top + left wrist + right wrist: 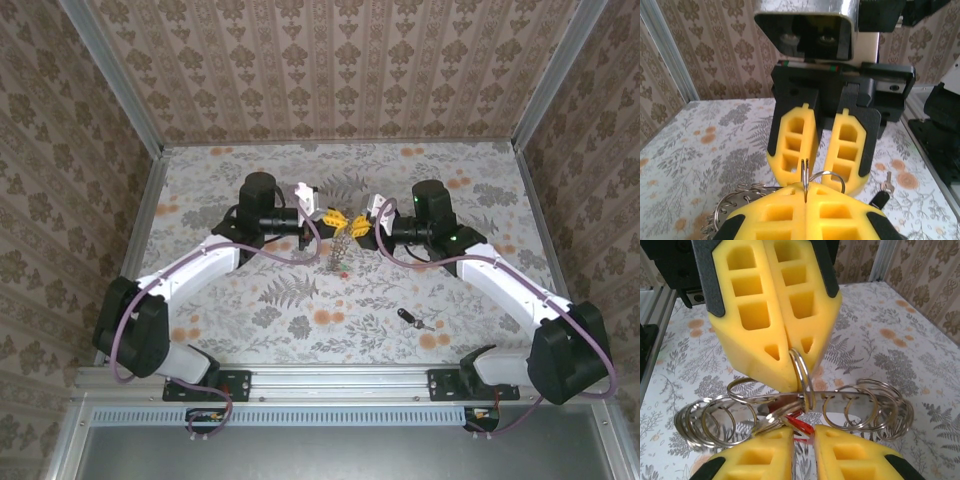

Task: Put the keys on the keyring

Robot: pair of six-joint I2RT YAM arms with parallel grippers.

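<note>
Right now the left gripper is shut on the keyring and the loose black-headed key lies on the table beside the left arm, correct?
Not quite. The black-headed key lies on the table beside the right arm, not the left; the top view shows it. The left gripper is indeed shut on the keyring.

My right gripper point(803, 436): jaws slightly parted, keyring at the gap. Left gripper point(790, 371) opposite, pads pressed together on one loop of the keyring point(840, 396), above the floral table point(920, 340).
</note>
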